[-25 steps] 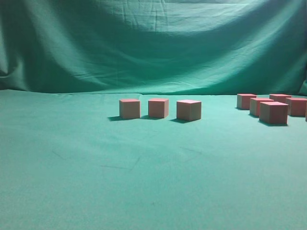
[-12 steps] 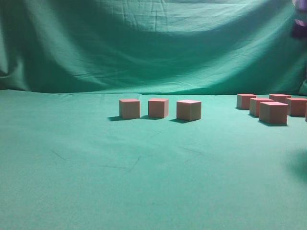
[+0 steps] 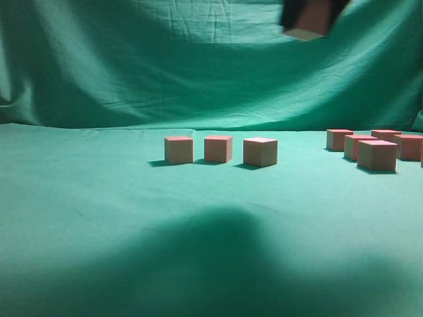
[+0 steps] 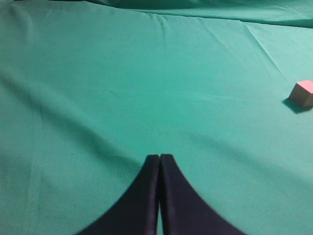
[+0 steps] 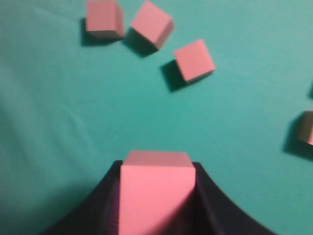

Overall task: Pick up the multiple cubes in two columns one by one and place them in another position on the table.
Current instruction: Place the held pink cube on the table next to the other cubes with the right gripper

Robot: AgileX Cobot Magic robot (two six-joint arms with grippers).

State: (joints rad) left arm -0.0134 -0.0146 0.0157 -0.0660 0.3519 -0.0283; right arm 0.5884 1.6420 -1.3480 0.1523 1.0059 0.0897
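A cube point(image 5: 156, 191) is being gripped in the right gripper point(image 5: 156, 196), high above the table point(image 3: 99, 231) middle; the left gripper point(image 4: 160, 166) is being kept pinched shut, empty. If it's being lowered off-target, the row of three cubes point(image 3: 218, 149) could get knocked crooked.

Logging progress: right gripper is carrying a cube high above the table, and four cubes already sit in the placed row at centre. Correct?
Not quite: the row holds three cubes, not four, as the exterior view shows. The right gripper does carry a cube high above the table.
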